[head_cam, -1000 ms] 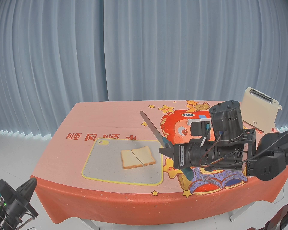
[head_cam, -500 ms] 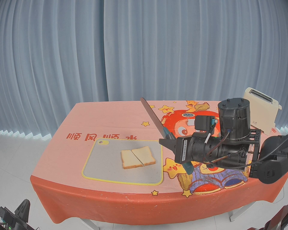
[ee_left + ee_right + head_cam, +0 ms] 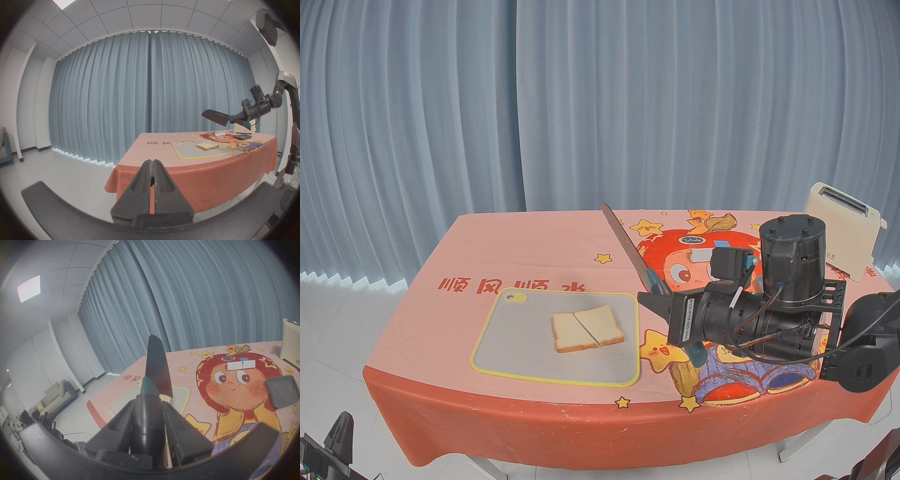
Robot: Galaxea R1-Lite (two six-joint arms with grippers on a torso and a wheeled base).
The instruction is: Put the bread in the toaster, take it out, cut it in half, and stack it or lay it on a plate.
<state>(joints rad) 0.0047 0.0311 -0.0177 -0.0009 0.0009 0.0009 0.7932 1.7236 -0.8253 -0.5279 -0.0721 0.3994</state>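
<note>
- Bread (image 3: 588,329), pale slice, halved, on grey yellow-rimmed cutting board (image 3: 512,350) near table's (image 3: 487,250) front edge.
- Cutting seemingly done; teal-handled knife (image 3: 625,247) grasped in right gripper (image 3: 650,303); left gripper (image 3: 152,178) clenched, empty.
- Next: park knife, move halves onto dark square plate (image 3: 282,391).

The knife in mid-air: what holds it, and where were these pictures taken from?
That is a two-armed robot. One picture looks down from its head; the other two come from cameras on its wrists. The right arm's jaws are shut on the knife, held in the air above the table. The left arm's jaws, shut and empty, hang low off the table's left. On the cutting board lies the bread, cut in two. A toaster stands at the far right, a small dark tray near it.
</note>
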